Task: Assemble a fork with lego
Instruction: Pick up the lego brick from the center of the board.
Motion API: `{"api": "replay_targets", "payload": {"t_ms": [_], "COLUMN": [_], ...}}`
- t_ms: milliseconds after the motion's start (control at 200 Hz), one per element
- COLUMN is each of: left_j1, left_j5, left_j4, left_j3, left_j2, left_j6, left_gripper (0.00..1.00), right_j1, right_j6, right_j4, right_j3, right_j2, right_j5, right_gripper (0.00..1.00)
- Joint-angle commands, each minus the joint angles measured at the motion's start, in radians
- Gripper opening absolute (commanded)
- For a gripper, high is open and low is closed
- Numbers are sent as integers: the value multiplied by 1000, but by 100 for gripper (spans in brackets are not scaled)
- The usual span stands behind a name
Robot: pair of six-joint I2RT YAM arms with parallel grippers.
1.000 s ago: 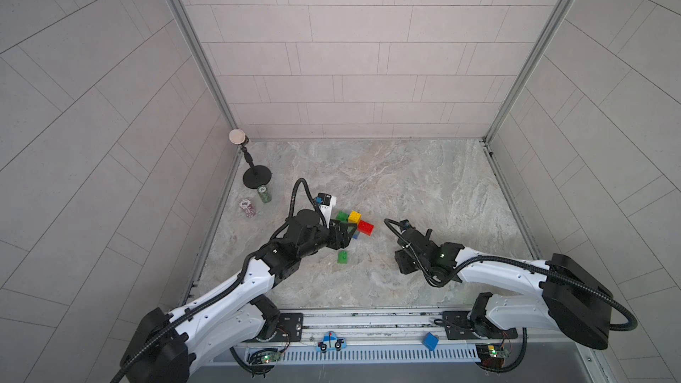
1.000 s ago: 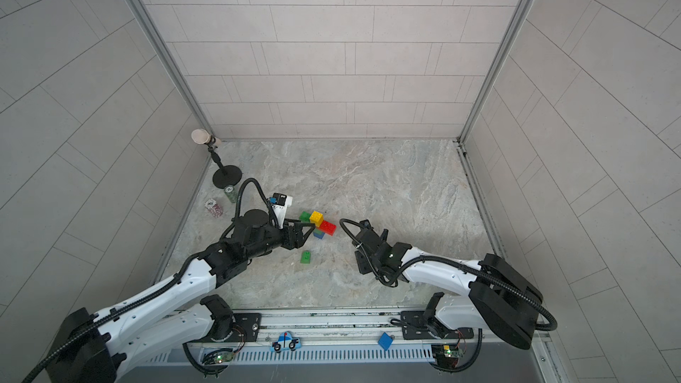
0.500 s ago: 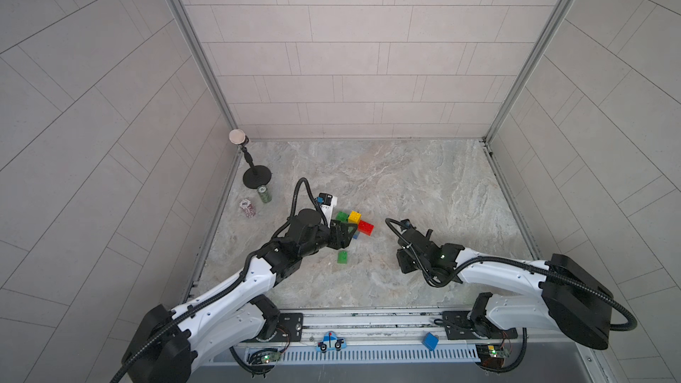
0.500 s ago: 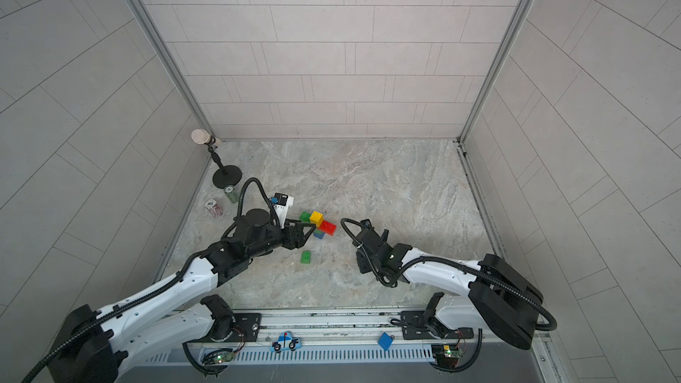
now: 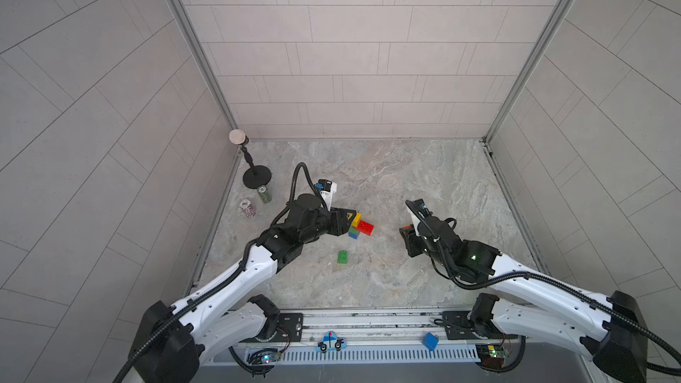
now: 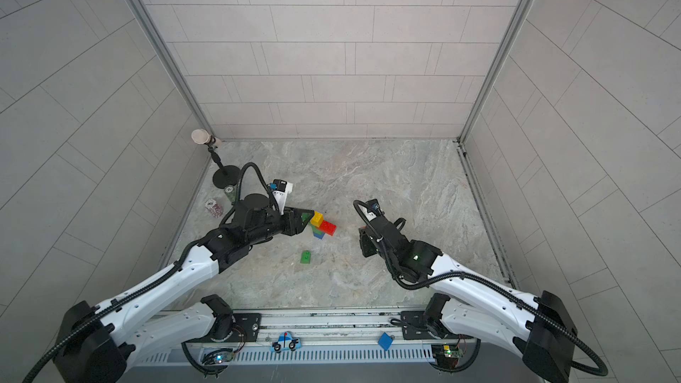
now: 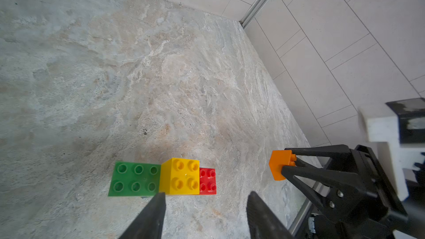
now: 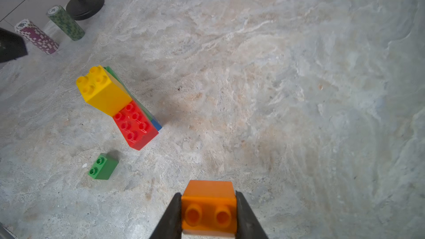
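Prong-fitting looks to be the step in hand. The right gripper (image 8: 208, 195) pinches a small orange studded plastic brick (image 8: 209, 205) by its sides, well apart from the half-built fork (image 8: 122, 109): a yellow square brick (image 7: 179, 175) topping a long green brick (image 7: 134, 179) and a long red brick (image 7: 208, 180), with a blue brick (image 8: 157, 125) at its foot. The left gripper (image 7: 207, 194) stands spread and empty just beside the fork, and a small loose green brick (image 8: 103, 166) lies near it. Next, the orange brick wants turning studs-up, lining over the red brick's free studs and pressing down. No writing shows on any brick. The caps of the green poker-chip stack (image 8: 65, 22) and the purple poker-chip stack (image 8: 36, 36) beyond the fork are too small to read.
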Motion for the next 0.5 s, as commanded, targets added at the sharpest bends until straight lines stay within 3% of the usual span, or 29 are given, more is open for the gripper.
{"api": "replay_targets", "payload": {"t_ms": [0,180,405,495], "left_j1": [27,88,161,180], "left_j5": [105,212,288,331], "left_j4": [-60,-81,-71,-67], "left_j3": [34,58,99,116], "left_j2": [41,103,160,198], "left_j6": [4,8,17,18], "left_gripper": [56,52,51,49], "right_j1": [-13,-13,-11,-12], "right_j6": [-95,-259,-313,-405], "right_j4": [-166,-106,28,138], "right_j3": [125,132,145,127], "right_j2": [30,17,2,15], "right_j5": [23,-183,-222,-292], "right_gripper": [0,0,0,0]}}
